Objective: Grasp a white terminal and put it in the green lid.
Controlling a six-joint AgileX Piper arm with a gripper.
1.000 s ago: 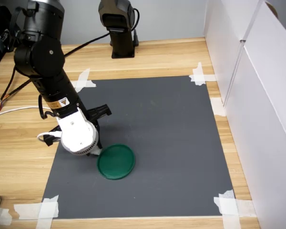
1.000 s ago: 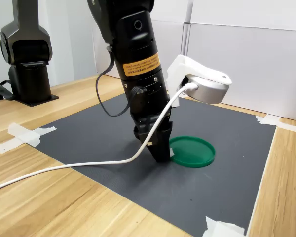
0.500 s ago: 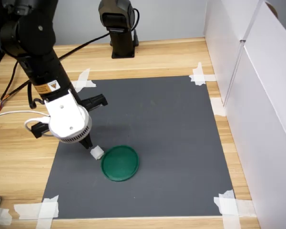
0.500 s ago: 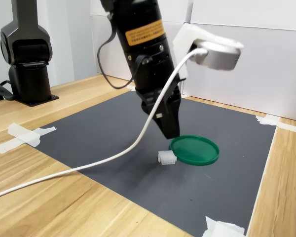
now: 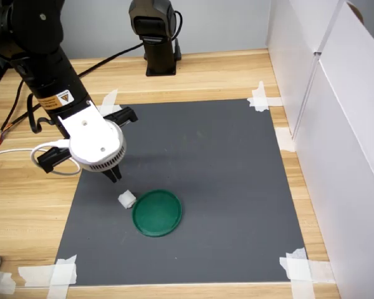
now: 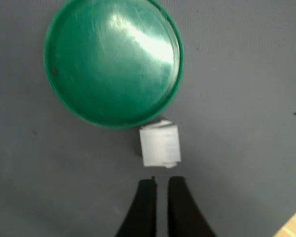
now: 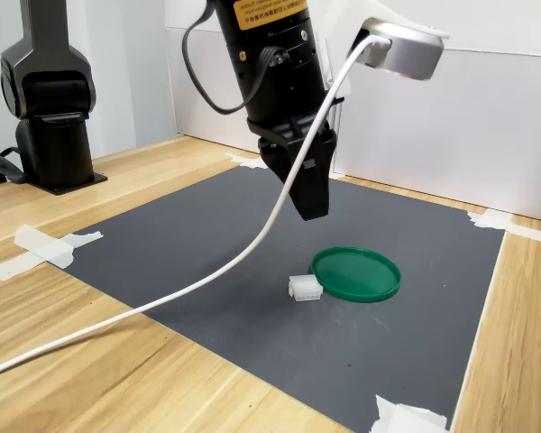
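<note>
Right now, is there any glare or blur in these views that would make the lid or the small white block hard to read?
In the wrist view, the green lid carries a bright streak of glare, and the white block looks soft and washed out, its edges blurred. In both exterior views, lighting is even and both things read clearly; the closed gripper casts only a faint shadow on the mat.

Robot test bench in a lab: wooden surface (image 5: 224, 75), taped-down grey mat (image 5: 199, 162), white partition panels (image 5: 336, 124), second arm's base (image 5: 156, 37).
</note>
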